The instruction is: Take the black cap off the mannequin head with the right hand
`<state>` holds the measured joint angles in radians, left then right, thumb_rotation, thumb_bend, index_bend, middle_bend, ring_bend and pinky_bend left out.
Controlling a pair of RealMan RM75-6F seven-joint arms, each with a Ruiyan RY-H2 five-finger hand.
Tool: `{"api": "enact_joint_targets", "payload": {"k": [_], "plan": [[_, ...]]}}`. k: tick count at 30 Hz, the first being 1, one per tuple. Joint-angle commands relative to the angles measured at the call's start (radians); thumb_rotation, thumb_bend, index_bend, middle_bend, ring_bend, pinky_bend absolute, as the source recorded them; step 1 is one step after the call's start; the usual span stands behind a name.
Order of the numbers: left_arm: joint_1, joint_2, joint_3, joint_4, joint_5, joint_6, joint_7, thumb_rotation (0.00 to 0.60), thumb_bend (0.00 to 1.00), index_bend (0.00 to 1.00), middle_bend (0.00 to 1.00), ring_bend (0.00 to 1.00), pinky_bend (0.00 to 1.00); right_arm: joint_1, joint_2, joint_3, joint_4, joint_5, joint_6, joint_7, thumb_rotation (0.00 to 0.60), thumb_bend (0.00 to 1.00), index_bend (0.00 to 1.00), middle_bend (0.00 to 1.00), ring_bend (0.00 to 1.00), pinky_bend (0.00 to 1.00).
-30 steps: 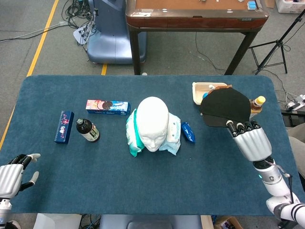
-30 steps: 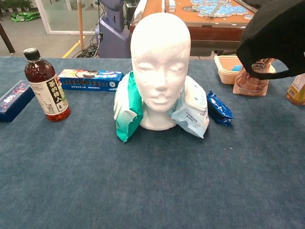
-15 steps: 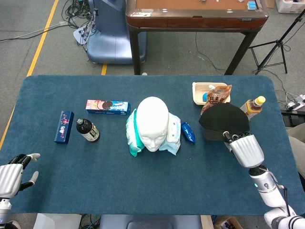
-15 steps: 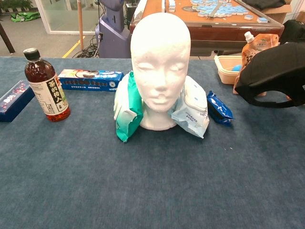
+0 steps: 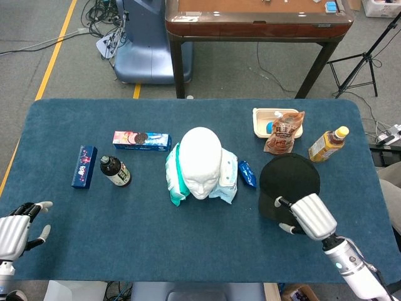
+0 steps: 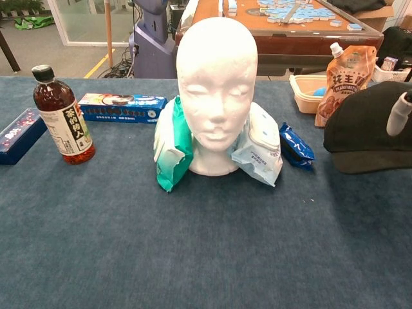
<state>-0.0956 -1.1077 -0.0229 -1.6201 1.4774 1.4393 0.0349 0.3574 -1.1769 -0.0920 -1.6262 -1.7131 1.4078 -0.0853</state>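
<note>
A blue-covered table (image 5: 188, 251) is seen in a workshop with grey floor, a wooden-topped table standing beyond its far edge. The mannequin head (image 5: 202, 162) stands bare near the middle of the table, with soft packets against both its sides. The black cap (image 5: 289, 186) is observed held above the cloth, well apart from the head toward the robot's right, a blue packet lying between the two. Its crown lies away from the robot and its brim toward the near edge.

The right robot hand (image 5: 305, 216) is located at the near end of the cap, over the brim. One finger (image 6: 398, 114) is seen in the chest view against the crown; the others are spread. Whether the brim is pinched cannot be told from either view.

The left robot hand (image 5: 19, 231) is noted at the near corner, far from the head on the other side, fingers apart and holding nothing.

The removal is judged complete; the coming move is judged to be lowering of the cap onto the table.
</note>
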Motion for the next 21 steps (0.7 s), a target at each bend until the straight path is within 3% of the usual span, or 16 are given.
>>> {"api": "enact_joint_targets", "payload": {"k": [1,7,10,12,17,21], "plan": [[0.001,0.0,0.0,0.0,0.0,0.002,-0.001,0.6,0.34,0.28,0.38,0.25,0.36,0.03,0.076,-0.046,-0.087,-0.001,-0.1,0.158,0.6,0.0,0.44,1.0,0.93,1.0],[0.001,0.001,0.0,0.0,0.002,0.003,-0.003,0.6,0.34,0.28,0.38,0.25,0.36,0.018,0.082,-0.04,-0.069,-0.026,-0.069,0.242,0.6,0.0,0.44,1.0,0.93,1.0],[0.001,0.001,0.0,0.0,0.006,0.005,-0.006,0.6,0.34,0.28,0.38,0.25,0.36,-0.022,0.043,-0.012,-0.021,-0.035,0.015,0.184,0.6,0.0,0.44,1.0,0.9,0.99],[0.002,0.0,0.001,0.004,0.016,0.013,-0.013,0.6,0.34,0.28,0.38,0.25,0.36,-0.076,-0.026,0.036,0.057,-0.037,0.132,0.061,0.6,0.0,0.44,0.99,0.85,0.96],[0.002,-0.006,0.003,0.022,0.048,0.035,-0.038,0.6,0.34,0.28,0.38,0.25,0.36,-0.129,-0.09,0.076,0.155,-0.012,0.213,-0.04,0.6,0.0,0.44,0.82,0.69,0.84],[0.001,-0.015,0.004,0.045,0.077,0.055,-0.063,0.6,0.34,0.29,0.38,0.25,0.36,-0.178,-0.124,0.119,0.202,0.041,0.273,-0.159,0.6,0.0,0.44,0.63,0.54,0.66]]}}
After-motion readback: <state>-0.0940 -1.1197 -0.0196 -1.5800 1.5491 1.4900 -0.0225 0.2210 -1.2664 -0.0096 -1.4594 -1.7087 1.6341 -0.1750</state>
